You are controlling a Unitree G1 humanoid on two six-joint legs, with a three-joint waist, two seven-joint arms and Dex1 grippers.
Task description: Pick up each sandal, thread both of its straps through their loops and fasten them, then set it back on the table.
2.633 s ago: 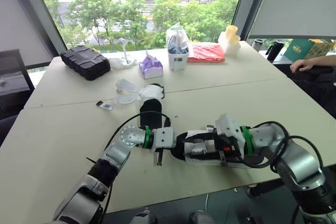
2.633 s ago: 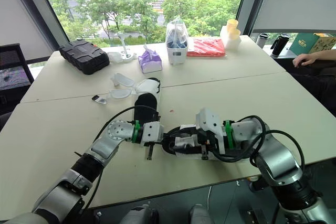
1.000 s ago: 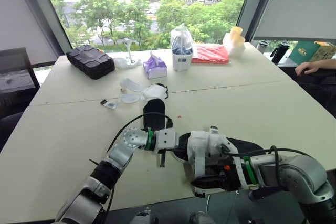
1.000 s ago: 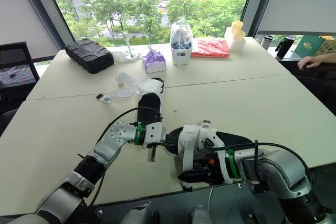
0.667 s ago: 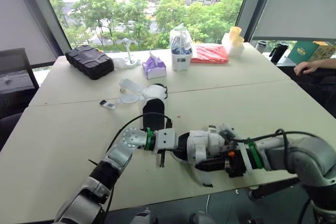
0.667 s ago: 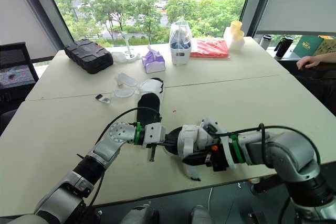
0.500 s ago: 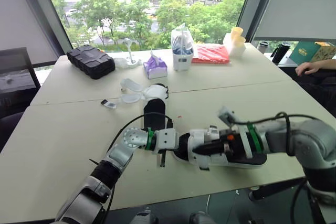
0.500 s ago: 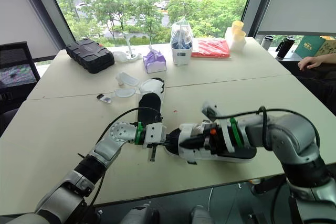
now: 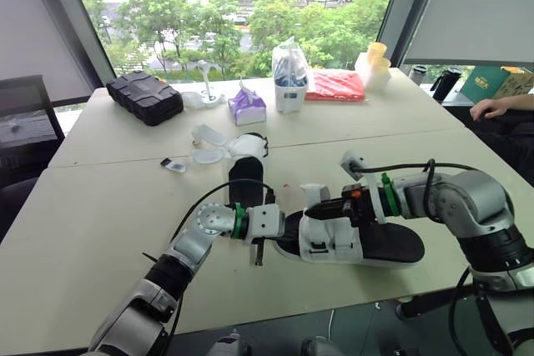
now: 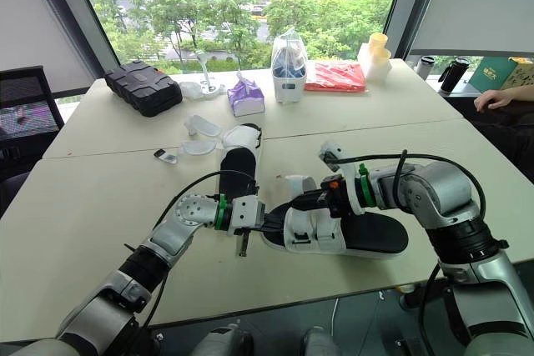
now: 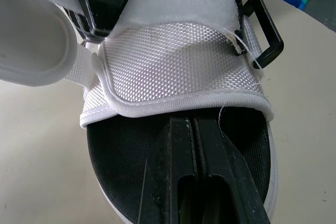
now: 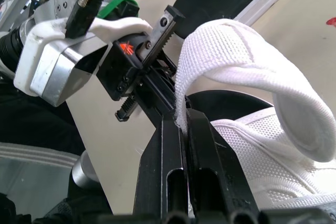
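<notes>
The end of a white strap [image 12: 247, 72] is pinched between the closed fingers of the right gripper [image 12: 178, 121] and held curled above the sandal [image 9: 392, 243], which lies just beneath on the table [image 9: 100, 206]. At the sandal's toe the left gripper [image 11: 194, 124] is laid on the footbed, its fingers drawn nearly together.

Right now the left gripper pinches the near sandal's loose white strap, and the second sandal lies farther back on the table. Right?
No: the right gripper pinches the white strap of the near sandal, as the right wrist view shows; the left gripper is at its toe. The second sandal does lie farther back on the table.
</notes>
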